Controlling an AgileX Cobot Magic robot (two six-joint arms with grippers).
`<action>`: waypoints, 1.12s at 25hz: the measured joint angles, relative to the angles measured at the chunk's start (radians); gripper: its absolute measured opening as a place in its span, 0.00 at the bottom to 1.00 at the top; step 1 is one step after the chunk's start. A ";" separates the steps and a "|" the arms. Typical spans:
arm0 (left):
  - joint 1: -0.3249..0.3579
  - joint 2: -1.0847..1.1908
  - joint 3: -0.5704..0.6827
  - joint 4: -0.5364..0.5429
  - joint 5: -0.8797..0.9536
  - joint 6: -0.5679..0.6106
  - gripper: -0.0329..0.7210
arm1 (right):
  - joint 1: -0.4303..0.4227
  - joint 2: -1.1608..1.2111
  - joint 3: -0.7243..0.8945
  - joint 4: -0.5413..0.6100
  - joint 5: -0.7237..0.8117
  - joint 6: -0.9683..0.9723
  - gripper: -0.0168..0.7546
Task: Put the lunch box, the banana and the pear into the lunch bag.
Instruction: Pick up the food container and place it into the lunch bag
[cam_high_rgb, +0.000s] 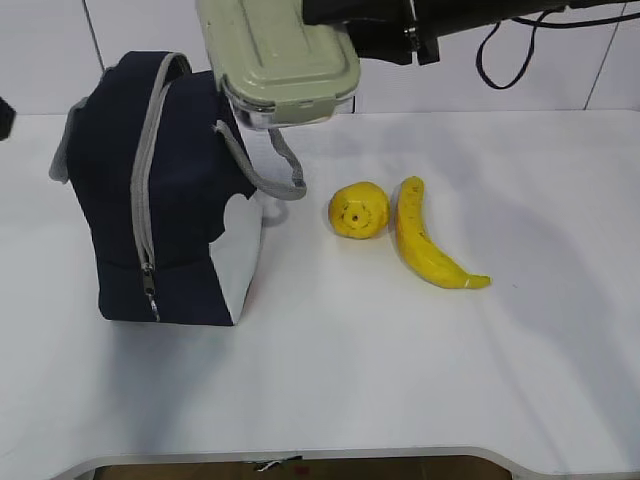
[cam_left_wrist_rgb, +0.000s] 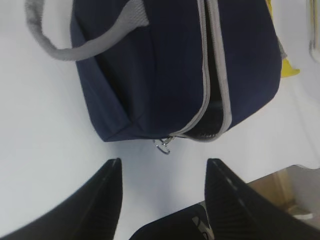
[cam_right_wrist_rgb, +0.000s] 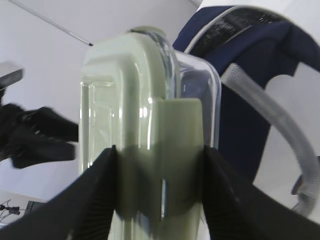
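Exterior view shows the lunch bag (cam_high_rgb: 165, 190) standing upright on the left part of the white bench (cam_high_rgb: 400, 380), its grey zipper trim running up the near side and one grey webbing handle hanging to the right. Above the bag's top right corner, the lunch box (cam_high_rgb: 285, 65) hangs in the air, green lid upward and tilted, carried by the right arm reaching in from the upper right. The pear (cam_high_rgb: 359, 210) lies on the bench just right of the bag's handle, dimpled end toward the camera, and the banana (cam_high_rgb: 428, 243) lies just beside the pear on its right, curving toward the near right; whether the two touch I cannot tell.

Right wrist view has the right gripper (cam_right_wrist_rgb: 160, 195) pinching the lunch box (cam_right_wrist_rgb: 145, 125) between its two dark fingers (cam_right_wrist_rgb: 95, 200), one on each side of a green latch, with the navy bag (cam_right_wrist_rgb: 250, 100) behind.

Left wrist view looks down on the bag (cam_left_wrist_rgb: 170, 65), its zipper parted into a dark slit. The left gripper (cam_left_wrist_rgb: 162, 200) hangs over the bench near the bag's end, fingers spread and holding nothing.
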 joint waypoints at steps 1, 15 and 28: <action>0.000 0.042 -0.020 -0.015 -0.004 0.022 0.58 | 0.011 0.000 0.000 0.000 -0.002 0.000 0.53; 0.000 0.379 -0.343 -0.095 -0.034 0.131 0.58 | 0.071 0.000 0.000 0.044 -0.204 0.000 0.53; 0.000 0.441 -0.374 -0.067 0.058 0.147 0.07 | 0.174 0.058 0.000 0.108 -0.286 0.002 0.53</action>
